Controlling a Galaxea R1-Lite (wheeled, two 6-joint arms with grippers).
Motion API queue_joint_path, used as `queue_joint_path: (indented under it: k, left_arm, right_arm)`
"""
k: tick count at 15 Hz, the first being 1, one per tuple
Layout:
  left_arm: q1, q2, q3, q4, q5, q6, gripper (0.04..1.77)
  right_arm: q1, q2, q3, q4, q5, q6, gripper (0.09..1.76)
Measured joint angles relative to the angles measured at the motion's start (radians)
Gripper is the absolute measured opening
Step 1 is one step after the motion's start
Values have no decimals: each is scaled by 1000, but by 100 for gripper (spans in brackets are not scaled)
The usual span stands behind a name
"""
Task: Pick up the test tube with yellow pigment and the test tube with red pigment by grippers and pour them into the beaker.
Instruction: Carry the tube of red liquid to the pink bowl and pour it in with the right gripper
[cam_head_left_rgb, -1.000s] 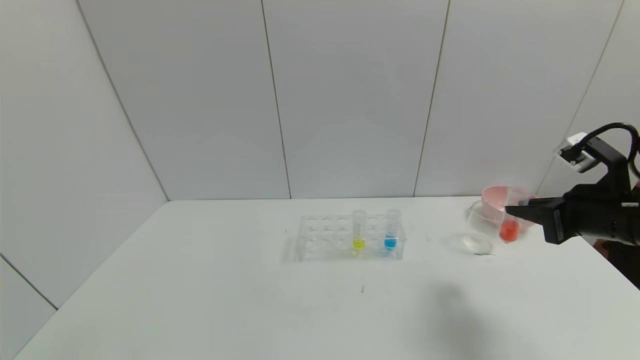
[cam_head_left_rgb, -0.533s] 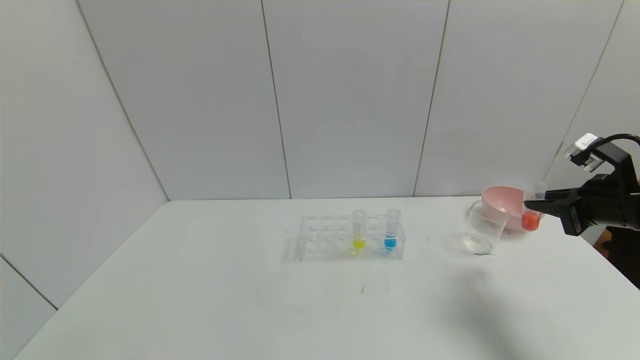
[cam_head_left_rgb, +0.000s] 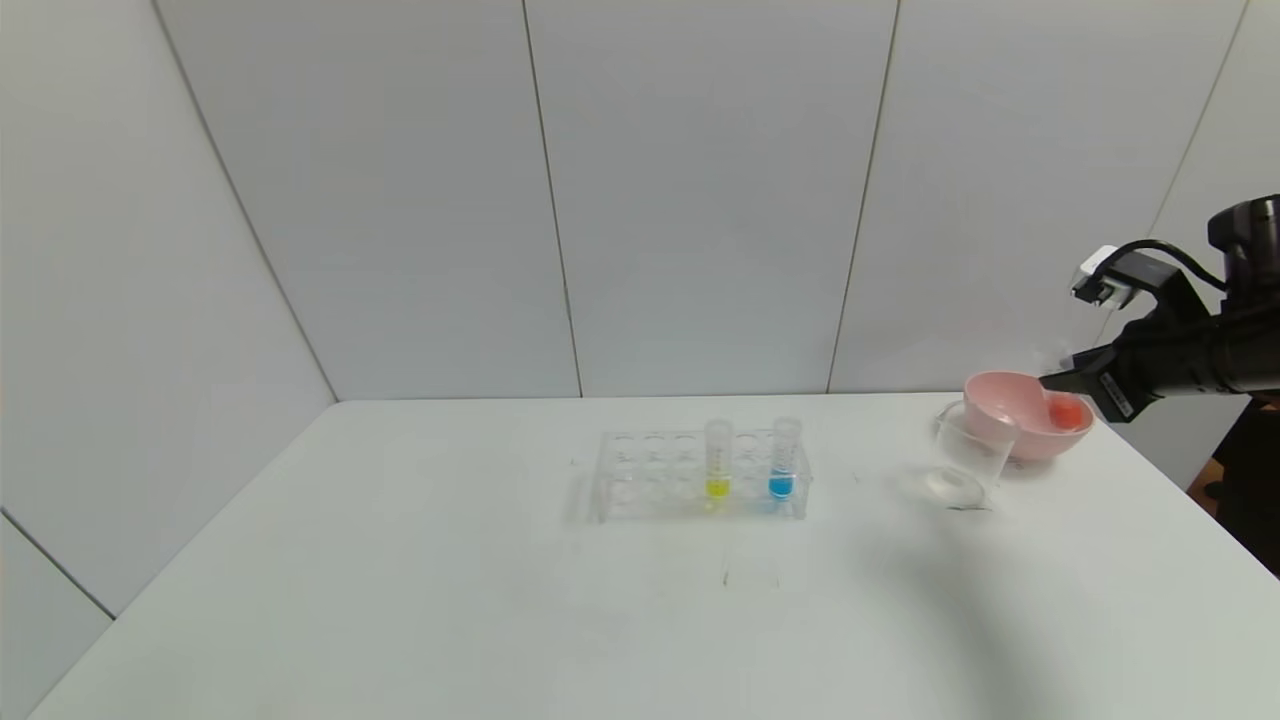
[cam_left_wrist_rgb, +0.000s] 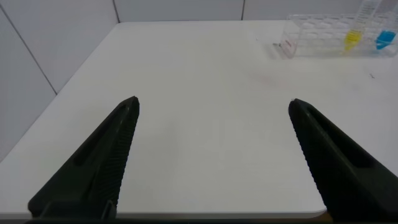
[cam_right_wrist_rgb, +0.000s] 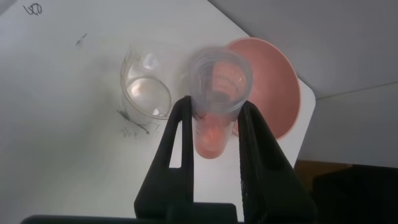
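My right gripper (cam_head_left_rgb: 1052, 385) is shut on the test tube with red pigment (cam_head_left_rgb: 1064, 409) and holds it up at the table's far right, over the near side of the pink bowl (cam_head_left_rgb: 1005, 405). In the right wrist view the tube (cam_right_wrist_rgb: 214, 109) sits upright between my fingers (cam_right_wrist_rgb: 180, 134), open mouth toward the camera, red liquid at its tip. The empty clear beaker (cam_head_left_rgb: 968, 460) stands just left of the bowl and also shows in the right wrist view (cam_right_wrist_rgb: 147, 93). The test tube with yellow pigment (cam_head_left_rgb: 718, 462) stands in the clear rack (cam_head_left_rgb: 650, 480). My left gripper (cam_left_wrist_rgb: 214, 109) is open and empty, parked near the table's edge.
A tube with blue liquid (cam_head_left_rgb: 783, 460) stands in the rack right of the yellow one. The rack also shows far off in the left wrist view (cam_left_wrist_rgb: 317, 43). The table's right edge (cam_head_left_rgb: 1200, 510) runs close to the bowl. White wall panels stand behind the table.
My right gripper has carried the red tube to the right, from beside the beaker to above the pink bowl's near side. The rack, beaker and left arm have not moved.
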Motion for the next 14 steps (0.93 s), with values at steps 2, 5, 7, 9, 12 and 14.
queue_joint_path:
  k: [2, 5, 7, 9, 12, 14]
  left_arm:
    - [0, 0, 0, 0, 0, 0, 172]
    - [0, 0, 0, 0, 0, 0, 172]
    - [0, 0, 0, 0, 0, 0, 172]
    - [0, 0, 0, 0, 0, 0, 172]
    - [0, 0, 0, 0, 0, 0, 172]
    - [0, 0, 0, 0, 0, 0, 172]
  right_arm:
    - [5, 29, -111, 118, -74, -50, 48]
    - [12, 66, -243, 305, -184, -139, 48]
    - [22, 83, -307, 418, -222, -196, 48]
    - [38, 102, -351, 449, -236, -228, 48]
    - [66, 138, -413, 480, -261, -270, 48]
    - [85, 164, -470, 539, -293, -288, 48]
